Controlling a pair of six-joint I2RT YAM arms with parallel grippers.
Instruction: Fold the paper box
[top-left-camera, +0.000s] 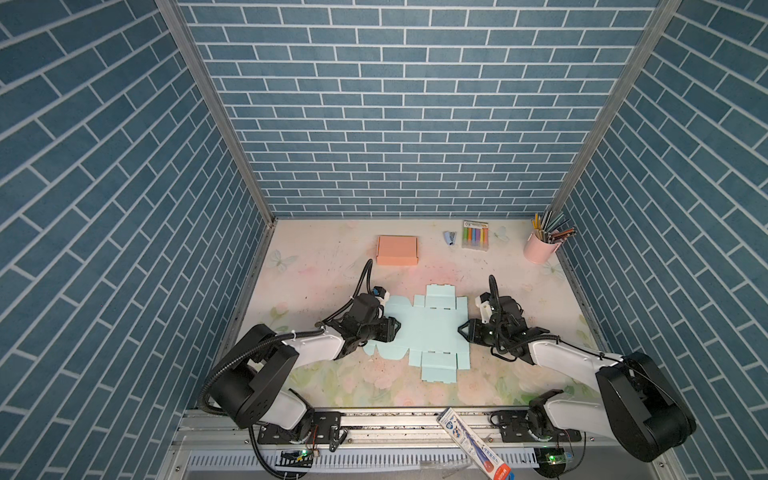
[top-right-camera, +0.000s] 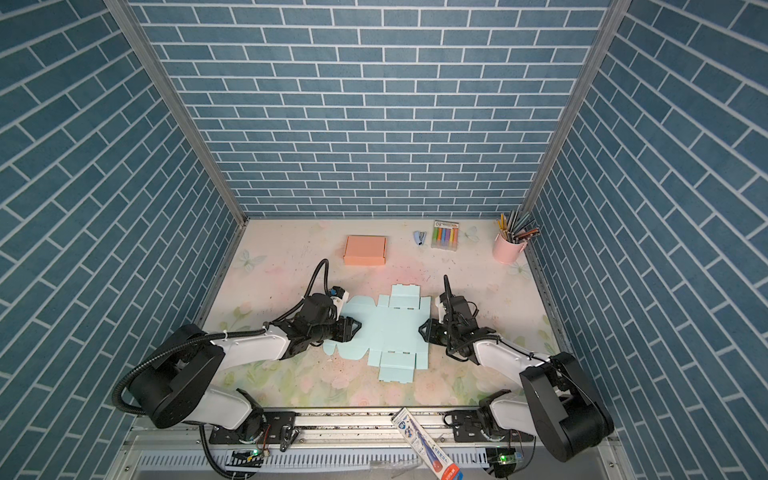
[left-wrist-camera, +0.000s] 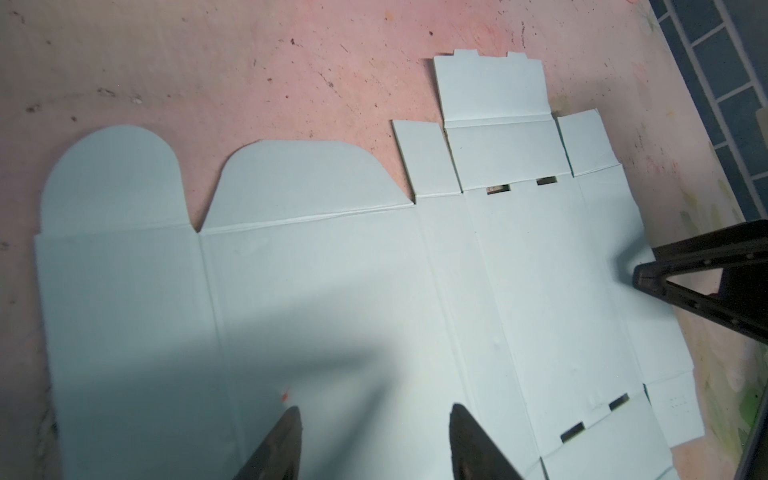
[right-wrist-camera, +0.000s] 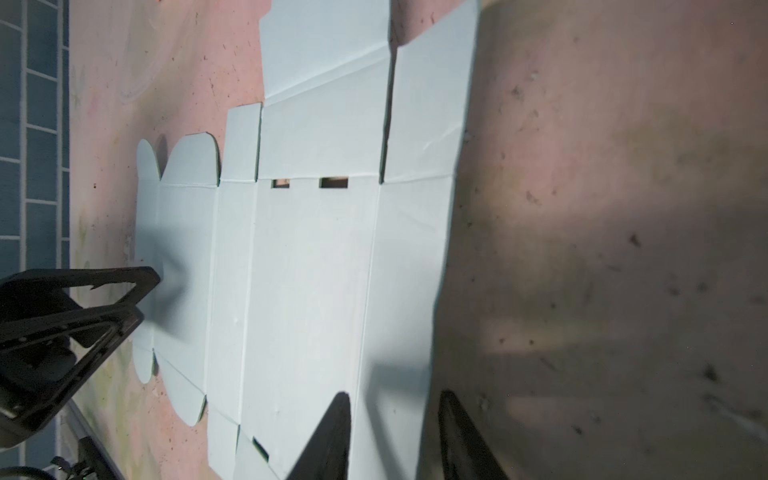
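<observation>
The paper box (top-left-camera: 432, 332) (top-right-camera: 390, 328) is a light blue cut-out lying flat and unfolded in the middle of the table, with all its flaps spread out. My left gripper (top-left-camera: 398, 328) (top-right-camera: 357, 327) is over the sheet's left part. In the left wrist view it (left-wrist-camera: 374, 410) is open just above the paper (left-wrist-camera: 332, 291), with nothing between its fingers. My right gripper (top-left-camera: 462, 330) (top-right-camera: 421, 328) is at the sheet's right edge. It (right-wrist-camera: 394, 395) is open, one finger over the paper (right-wrist-camera: 311, 270) and one over bare table, and the edge runs between them.
A folded orange box (top-left-camera: 397, 250) sits behind the sheet. A small blue stapler (top-left-camera: 449, 237), a marker pack (top-left-camera: 475, 235) and a pink cup of pencils (top-left-camera: 538, 247) line the back right. A printed tube (top-left-camera: 473, 444) lies across the front rail. Brick walls enclose three sides.
</observation>
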